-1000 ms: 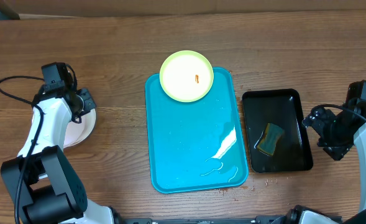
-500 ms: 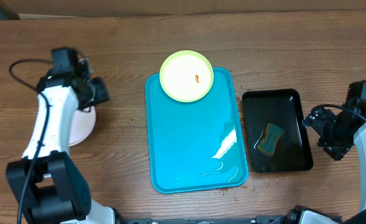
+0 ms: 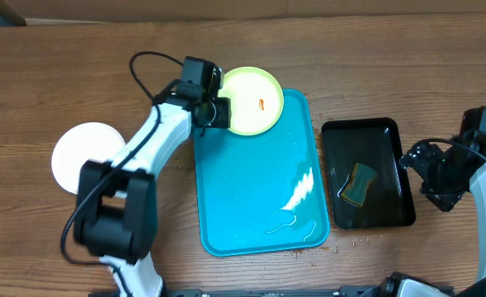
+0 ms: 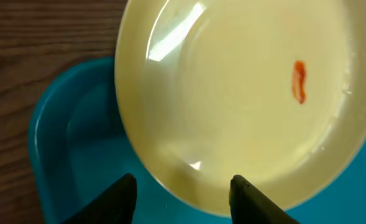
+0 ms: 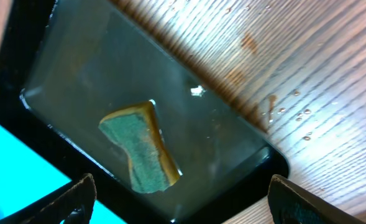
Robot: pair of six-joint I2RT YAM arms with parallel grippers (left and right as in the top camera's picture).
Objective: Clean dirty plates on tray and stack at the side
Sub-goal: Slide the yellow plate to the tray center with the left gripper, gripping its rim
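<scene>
Up top on the overhead view, the green-rimmed plate point(image 3: 251, 115) sits at the far end of the turquoise tray point(image 3: 251, 190), hanging over the middle of the far edge. It has a little orange smear near the middle. The left gripper point(image 3: 218, 113) is right at its left rim, so the plate lies to the right of the fingers. It's round, so no long axis to worry about, any bit of rim will do. A white plate point(image 3: 86, 157) rests on the table off to the left, well apart from the tray. Can't tell if there's another one under it. The right gripper point(image 3: 416, 165) hangs beyond the black tray point(image 3: 366, 124) with the sponge point(image 3: 359, 183) in it, so the left arm is clearly the nearer one.

Left wrist cam: the plate fills nearly the whole view, smear point(image 4: 299, 81) off to the right. Both fingertips point(image 4: 123, 199) poke in at the bottom, with the near rim just ahead of the gap. Fingers are roughly half apart and gripping nothing. My guess is I need to slide forward so the rim goes between them, then squeeze. If I come in too flat, it could just shove the plate further off the tray's far edge.

Right wrist cam: looking straight down at the sponge lying in the wet black tray, wood table point(image 5: 294, 74) with some droplets beyond it. Fingers sit way out at the bottom corners, spread wide, holding nothing.
</scene>
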